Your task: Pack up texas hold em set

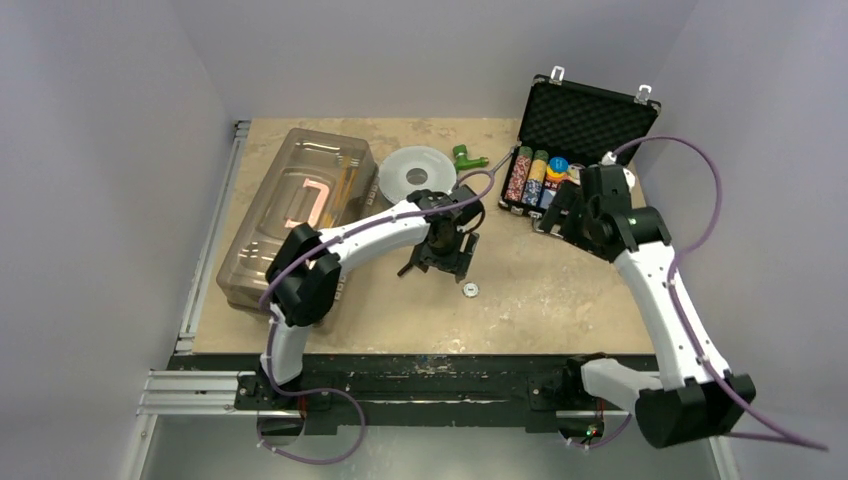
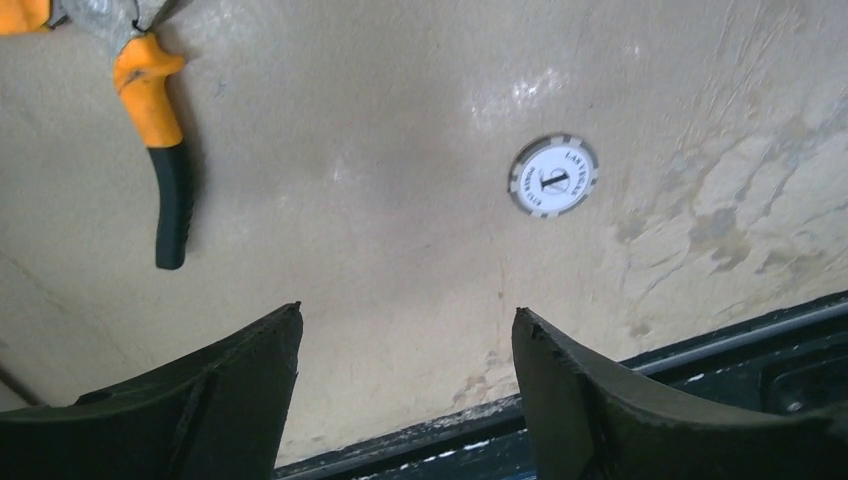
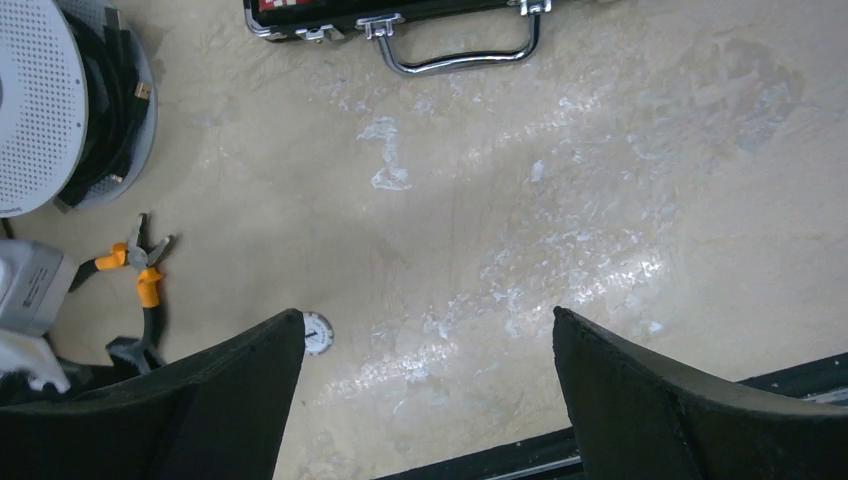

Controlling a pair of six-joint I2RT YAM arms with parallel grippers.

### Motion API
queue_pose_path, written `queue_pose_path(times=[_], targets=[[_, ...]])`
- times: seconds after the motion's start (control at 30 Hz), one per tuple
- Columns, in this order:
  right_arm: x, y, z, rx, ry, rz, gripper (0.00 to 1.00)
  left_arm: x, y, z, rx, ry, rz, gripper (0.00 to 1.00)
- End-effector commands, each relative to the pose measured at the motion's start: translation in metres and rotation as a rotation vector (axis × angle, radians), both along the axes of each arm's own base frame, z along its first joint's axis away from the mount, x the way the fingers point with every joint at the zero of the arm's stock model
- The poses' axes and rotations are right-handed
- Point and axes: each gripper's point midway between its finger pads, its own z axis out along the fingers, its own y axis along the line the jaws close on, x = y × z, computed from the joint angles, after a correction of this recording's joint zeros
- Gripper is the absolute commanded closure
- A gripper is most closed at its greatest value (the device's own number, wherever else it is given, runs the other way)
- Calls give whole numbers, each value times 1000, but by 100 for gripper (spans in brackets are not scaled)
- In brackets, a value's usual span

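The bench takes up most of the room in front of me. The biggest thing on it is a clear plastic bin along the left side, which has no part in this job.

At the back right sits the black case. Its foam-lined lid is propped upright, I'd say so that pieces can be dropped straight in. The chip rows are already lined up in its tray. Its metal handle faces the open bench.

A grey spool lies flat between bin and case.

The right tool hangs just in front of the case. Its 2 fingers are spread wide with nothing between them, so it looks to be waiting.

The left tool hovers over the middle of the bench. Its fingers are also apart and empty, tipped down toward the surface.

Orange-handled pliers lie near it, off to one side.

Smallest of all is 1 white chip, flat on the bare bench, well apart from the case. It sits just beyond the left tool's fingers and to one side of the gap, not between them. My guess is that this stray is what the left arm is after. Lying flat, it should be awkward to pinch off the surface.
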Motion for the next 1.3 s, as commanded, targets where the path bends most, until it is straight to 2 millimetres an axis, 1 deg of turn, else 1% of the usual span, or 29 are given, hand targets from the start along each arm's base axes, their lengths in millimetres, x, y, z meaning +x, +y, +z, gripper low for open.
queue_pose_path(times=[0.0,0.17,0.27,0.47,0.67,0.83,0.9,0.97,1.17,1.27], targets=[[-21,-17,-12,-42,37,-66,9,11,-32,6,-55,-21,72,26],[-30,-13,-28,-25,99,-45,9,10,-56,-2,-62,-14,59,24],[-31,-10,-30,-14,113,-35,9,9,-62,-9,-41,-4,58,25],[-33,-9,-29,-8,101,-31,9,1,-74,-21,-16,-6,25,25],[-34,-10,-24,-8,89,-33,9,1,-70,-36,32,-5,22,27],[-36,-9,-26,-2,94,-35,9,6,-73,-44,67,-20,20,27],[-37,-9,-26,0,96,-34,9,6,-73,-48,90,-11,19,30],[-37,-9,-27,1,98,-35,9,4,-72,-52,109,-1,17,30],[-37,-8,-28,5,101,-33,9,8,-65,-55,149,-31,19,32],[-37,-7,-30,8,105,-31,9,6,-64,-57,165,-37,19,37]])
